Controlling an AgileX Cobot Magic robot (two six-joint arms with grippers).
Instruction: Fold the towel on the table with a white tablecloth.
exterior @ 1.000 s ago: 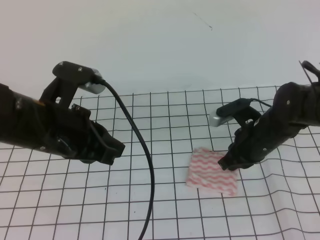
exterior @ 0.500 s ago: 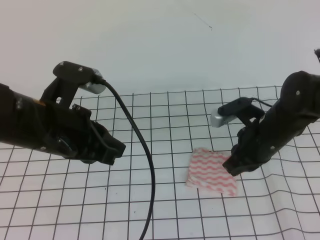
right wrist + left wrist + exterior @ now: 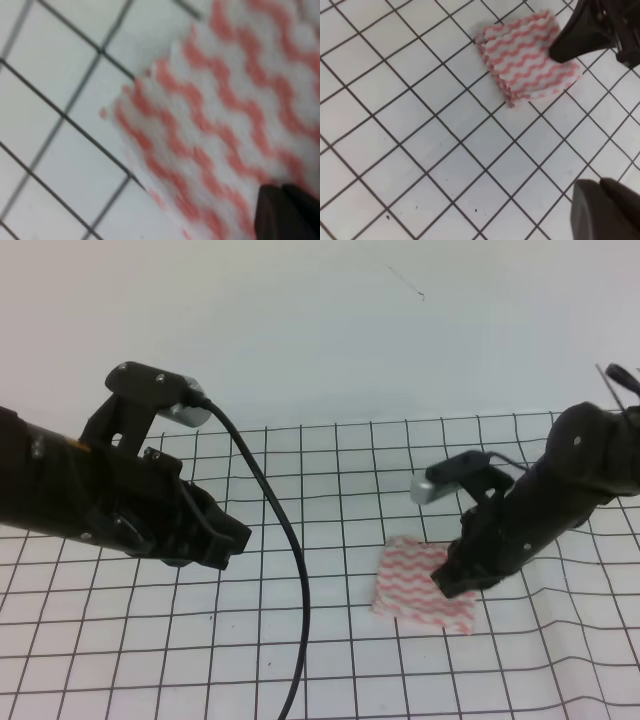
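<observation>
The towel (image 3: 418,585), white with pink-red wavy stripes, lies folded into a small stacked square on the white tablecloth (image 3: 330,490) that covers the table. Its layered edges show in the left wrist view (image 3: 522,62). My right gripper (image 3: 455,582) is shut, its tip resting on the towel's right half; in the left wrist view it appears as a dark point (image 3: 568,44). In the right wrist view the towel (image 3: 225,110) covers the right part of the frame and a fingertip (image 3: 287,212) sits low on it. My left gripper (image 3: 228,540) hovers shut, well left of the towel, holding nothing.
A black cable (image 3: 285,540) hangs from the left arm down across the grid cloth. A pale wall (image 3: 320,330) rises behind the table's far edge. The tablecloth is slightly rippled at the right (image 3: 590,590).
My right gripper lifted a little off the towel's right edge, then came down further left onto the towel. The towel and the left arm have stayed put.
</observation>
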